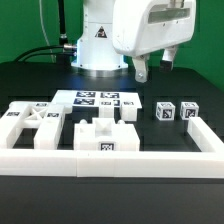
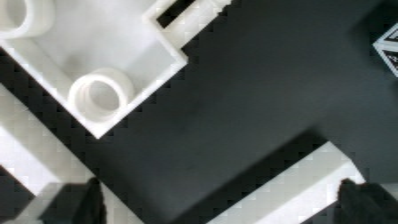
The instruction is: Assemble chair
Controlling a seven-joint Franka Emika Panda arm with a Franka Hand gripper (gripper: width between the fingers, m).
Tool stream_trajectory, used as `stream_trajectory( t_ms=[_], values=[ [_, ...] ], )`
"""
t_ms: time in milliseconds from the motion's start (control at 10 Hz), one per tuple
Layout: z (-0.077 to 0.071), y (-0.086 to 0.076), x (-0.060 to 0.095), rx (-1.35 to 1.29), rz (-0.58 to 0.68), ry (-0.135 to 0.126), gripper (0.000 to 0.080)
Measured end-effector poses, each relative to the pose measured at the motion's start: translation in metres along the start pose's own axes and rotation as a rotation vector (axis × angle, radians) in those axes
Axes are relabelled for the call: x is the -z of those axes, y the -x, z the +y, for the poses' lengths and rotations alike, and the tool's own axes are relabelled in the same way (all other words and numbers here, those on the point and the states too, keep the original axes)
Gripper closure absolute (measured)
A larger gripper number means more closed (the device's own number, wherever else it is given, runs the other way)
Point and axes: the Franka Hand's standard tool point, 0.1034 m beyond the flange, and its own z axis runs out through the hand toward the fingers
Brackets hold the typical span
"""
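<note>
currently nothing is joined: the chair parts lie loose on the black bench (image 1: 30, 85), inside the long low white border rail (image 1: 120, 160). jaws apart, nothing between them, hanging well above the parts under the glossy white robot arm (image 1: 140, 30).

positions:
- matte white flat plastic slab with triangular cut-outs (image 1: 30, 122): exterior view's left.
- notched matte white plastic blocks (image 1: 105, 135): middle, against or just beside the rail; cannot tell which.
- two small tagged white blocky legs (image 1: 163, 112): exterior view's right, near each other but apart.
- thin white marker board (image 1: 95, 100): behind the notched blocks.

risks, as judged:
- wrist view shows a white part with a round socket (image 2: 98, 95) whose long edge runs oblique to the line between the dark fingertips (image 2: 71, 205). a straight descent would meet it skewed, so closing could twist it or slip off.
- parts crowd the rail, so a finger could clip the rail or shove a neighbour.

orientation: slab lies flat, broad face up, long axis seemingly front to back in the exterior view, towards the front rail. legs too stubby to judge an axis.
</note>
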Motion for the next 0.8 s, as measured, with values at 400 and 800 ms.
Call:
stream_trajectory(
  t_ms=[400,800],
  values=[
    [0.0,0.0,0.0,0.0,0.0,0.0,0.015],
    [0.024,0.019,-0.024,0.032,0.0,0.001,0.015]
  ],
)
